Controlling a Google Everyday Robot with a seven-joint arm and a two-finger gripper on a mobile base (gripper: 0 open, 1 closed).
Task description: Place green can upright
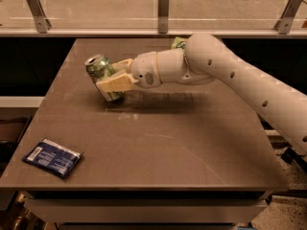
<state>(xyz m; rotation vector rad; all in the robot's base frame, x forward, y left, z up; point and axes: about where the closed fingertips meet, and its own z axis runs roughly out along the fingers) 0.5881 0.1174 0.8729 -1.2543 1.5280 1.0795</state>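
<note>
So at this point the beige two-finger gripper [113, 75] was over the far left part of the flat brown table [168, 143], clamped around the small cylindrical green can [100, 71], a metal one with white markings and silver ends. One finger [115, 83] ran across the near side of the body and the other sat behind it, so the grip was on the sides, which makes sense since that leaves the bottom end free to land flat. The green can was tilted though, with its top silver end leaning to the far left and its lower end down by the surface. I honestly couldn't tell if it was touching or just above. My guess is the wrist had to roll it straight before letting go, otherwise it would tip and roll off. The thick white arm [230, 75] reached in from the right, low over the table. A soft green snack bag [178, 43] peeked out behind the arm at the far edge, and a flat dark blue packet [53, 157] lay at the near left corner, well apart from the can and out of the way.
</note>
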